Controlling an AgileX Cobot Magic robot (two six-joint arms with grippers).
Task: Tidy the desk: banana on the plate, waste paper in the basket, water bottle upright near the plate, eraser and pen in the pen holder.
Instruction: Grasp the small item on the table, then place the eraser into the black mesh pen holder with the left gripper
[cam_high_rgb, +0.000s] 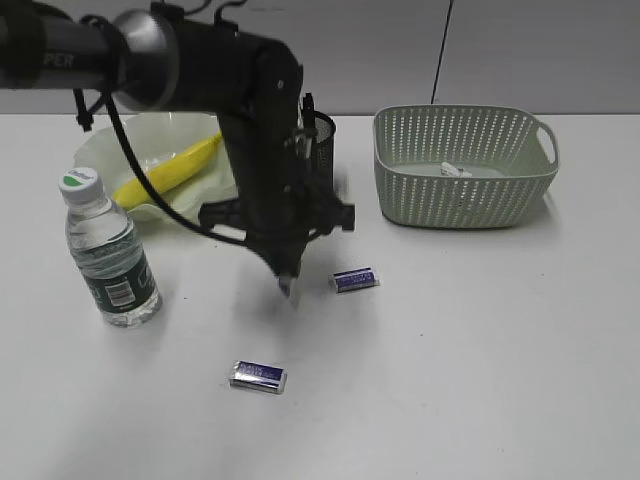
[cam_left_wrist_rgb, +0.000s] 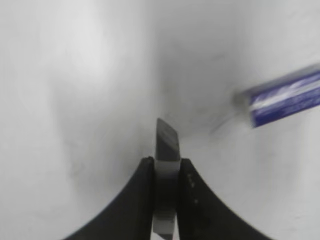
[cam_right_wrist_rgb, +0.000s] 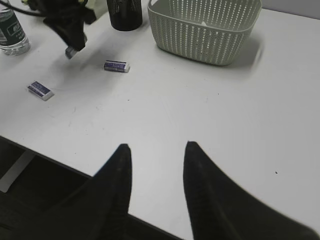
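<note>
My left gripper hangs just above the desk, shut on the pen that I see end-on between its jaws. An eraser lies just right of it, and a second lies nearer the front. The banana rests on the plate. The water bottle stands upright in front of the plate. The pen holder stands behind the left arm. Waste paper lies in the basket. My right gripper is open and holds nothing, over the desk's front edge.
The left arm reaches in from the upper left and covers part of the plate and pen holder. In the right wrist view the desk's front edge drops to a dark floor.
</note>
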